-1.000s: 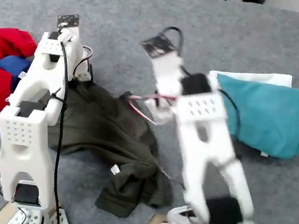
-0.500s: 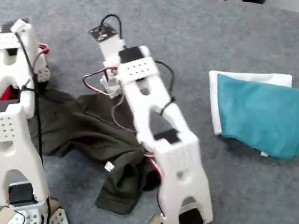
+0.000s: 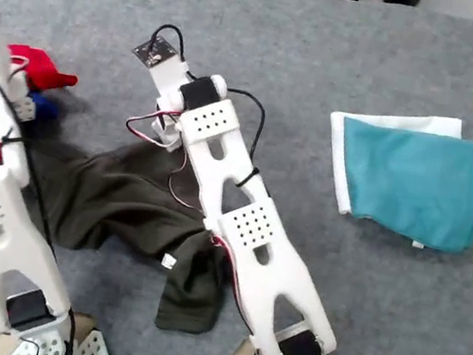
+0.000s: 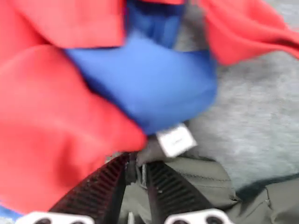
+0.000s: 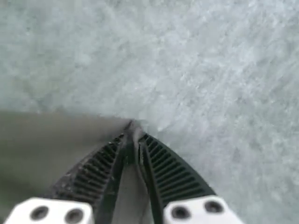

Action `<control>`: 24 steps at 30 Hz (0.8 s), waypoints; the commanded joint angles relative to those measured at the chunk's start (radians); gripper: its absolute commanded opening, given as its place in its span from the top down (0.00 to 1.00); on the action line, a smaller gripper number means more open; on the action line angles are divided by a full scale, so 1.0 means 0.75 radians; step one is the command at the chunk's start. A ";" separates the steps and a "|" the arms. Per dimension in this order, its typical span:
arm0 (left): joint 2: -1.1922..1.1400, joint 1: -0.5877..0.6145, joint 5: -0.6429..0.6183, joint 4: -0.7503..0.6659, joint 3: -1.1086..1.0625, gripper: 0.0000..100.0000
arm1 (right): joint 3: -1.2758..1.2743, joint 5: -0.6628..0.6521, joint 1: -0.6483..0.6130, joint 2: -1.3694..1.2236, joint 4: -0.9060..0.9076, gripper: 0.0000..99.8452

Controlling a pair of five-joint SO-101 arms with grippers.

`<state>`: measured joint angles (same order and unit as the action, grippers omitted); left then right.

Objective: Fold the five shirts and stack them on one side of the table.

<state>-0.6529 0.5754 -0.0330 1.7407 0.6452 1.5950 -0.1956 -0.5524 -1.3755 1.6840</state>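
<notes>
The teal shirt [image 3: 415, 183] lies folded on the white shirt [image 3: 398, 120] at the side of the desk [image 3: 346, 51]: two seem done. The left pincer [image 4: 135, 170] and right pincer [image 5: 133, 140] each pinch the unfolded olive shirt [image 3: 125, 200] mid-desk. The red shirt [image 3: 38, 67] and blue shirt [image 4: 140, 88] wait crumpled.

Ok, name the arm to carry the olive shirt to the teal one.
Probably right: the right gripper pinches the olive shirt nearer the teal shirt; the left gripper grips its far edge.

olive shirt [image 3: 125, 200], teal shirt [image 3: 415, 183], white shirt [image 3: 407, 121], red shirt [image 3: 38, 67], blue shirt [image 4: 140, 79], grey table [image 3: 373, 55]
</notes>
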 commanded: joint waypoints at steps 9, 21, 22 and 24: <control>0.018 0.138 0.137 0.027 0.073 0.97 | 0.103 -0.037 0.018 0.459 0.104 0.99; 0.266 0.175 0.033 0.029 0.075 0.73 | 0.099 -0.027 0.045 1.188 0.072 0.99; 0.315 0.173 0.033 0.029 0.075 0.73 | 0.095 -0.027 0.059 1.235 0.053 0.99; 0.423 0.150 0.043 0.029 0.073 0.73 | 0.095 -0.027 0.108 1.321 0.014 0.99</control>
<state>-0.4887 0.6966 0.0008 1.7423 0.6452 1.6241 -0.2156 -0.5263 -0.5209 1.7407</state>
